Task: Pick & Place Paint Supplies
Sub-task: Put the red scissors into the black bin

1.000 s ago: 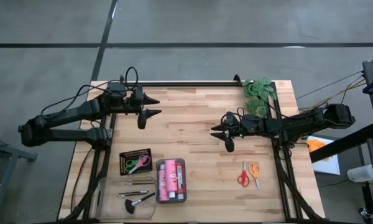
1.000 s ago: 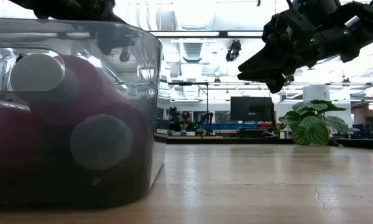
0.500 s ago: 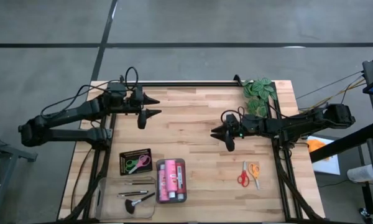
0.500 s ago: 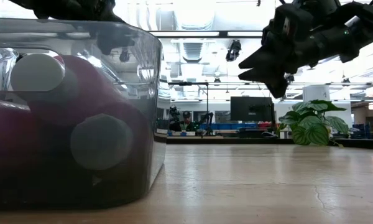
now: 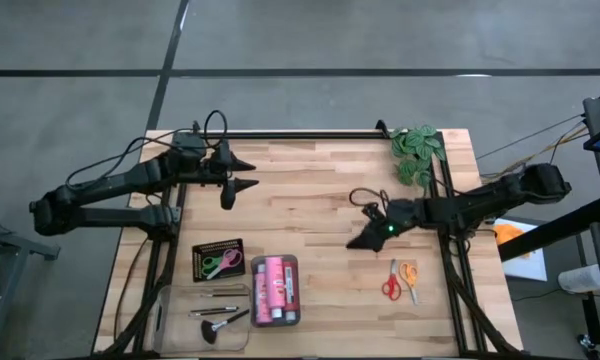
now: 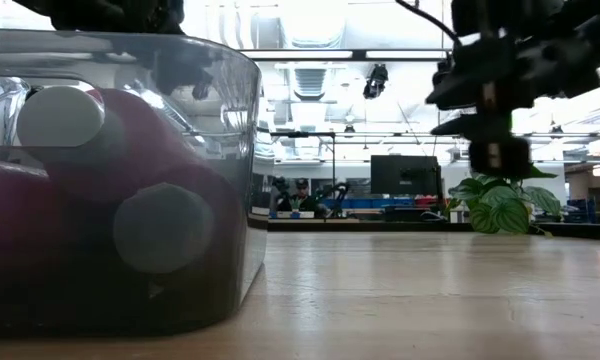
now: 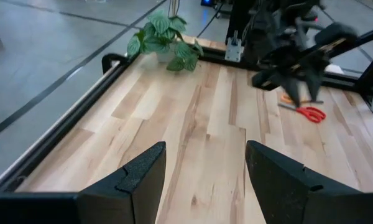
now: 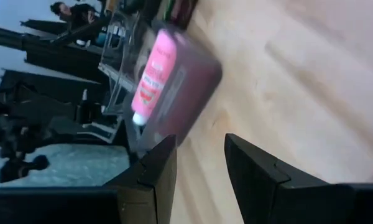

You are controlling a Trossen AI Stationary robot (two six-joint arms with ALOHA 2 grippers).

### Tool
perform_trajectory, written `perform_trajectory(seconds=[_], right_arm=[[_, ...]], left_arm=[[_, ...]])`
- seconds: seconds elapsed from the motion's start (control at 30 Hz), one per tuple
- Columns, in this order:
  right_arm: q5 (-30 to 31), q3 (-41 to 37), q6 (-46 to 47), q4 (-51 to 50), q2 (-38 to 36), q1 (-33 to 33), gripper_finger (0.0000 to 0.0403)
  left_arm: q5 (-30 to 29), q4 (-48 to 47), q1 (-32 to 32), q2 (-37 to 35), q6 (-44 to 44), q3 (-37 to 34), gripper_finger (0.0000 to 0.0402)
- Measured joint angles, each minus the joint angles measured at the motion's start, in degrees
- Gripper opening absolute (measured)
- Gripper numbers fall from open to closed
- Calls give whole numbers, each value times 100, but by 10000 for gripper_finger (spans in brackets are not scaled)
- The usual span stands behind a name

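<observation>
Two pink paint bottles [image 5: 274, 291] and a red one lie side by side in a small clear tray [image 5: 294, 262] near the table's front; the right wrist view shows one bottle [image 8: 154, 67]. Red and orange scissors [image 5: 401, 280] lie flat on the wood at the front right. Green and pink scissors [image 5: 220, 262] rest on a black tray, and thin brushes and a fluffy brush [image 5: 218, 320] lie in a clear tray. My right gripper [image 5: 358, 241] hangs open above the table's middle, between the bottles and the red scissors. My left gripper [image 5: 246, 172] is open at the far left, with nothing between its fingers.
A green leafy plant [image 5: 416, 152] stands at the far right corner. A black rail [image 5: 300, 134] runs along the far edge. Bare wood [image 5: 300, 190] lies between the two arms. The low view looks through the bottle tray's wall [image 6: 230, 180] at close range.
My right gripper has swung toward the table's near edge and sunk a little, and has rolled about its own axis, so its fingers now stand turned. It has stayed open. The scissors and bottles have not moved.
</observation>
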Motion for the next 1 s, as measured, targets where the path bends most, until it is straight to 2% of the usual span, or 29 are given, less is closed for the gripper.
perform_trajectory(seconds=[0.23,0.3,0.37,0.5,0.6,0.67,0.77,1.0], right_arm=[[1087,10,1540,-226,-2,1187,132],[1353,184,1932,-674,-2,1488,132],[1525,526,2226,-1473,-2,1741,132],[1810,1628,2822,-3913,82,2112,132],[1987,2516,3305,-5520,339,2371,132],[1995,2994,3562,-6237,614,2557,132],[1978,3504,3937,-6677,1139,2804,132],[1953,4057,4948,-6804,2453,3106,132]], left_arm=[[-1,-366,0,0,11,-2,224],[0,-479,0,0,11,-2,224],[-2,-586,0,0,11,-4,224],[0,-730,0,0,9,-4,224],[-2,-798,0,0,9,-4,224],[0,-831,2,0,9,-4,224],[0,-831,0,0,9,-4,224],[0,-839,2,0,-2,-4,224]])
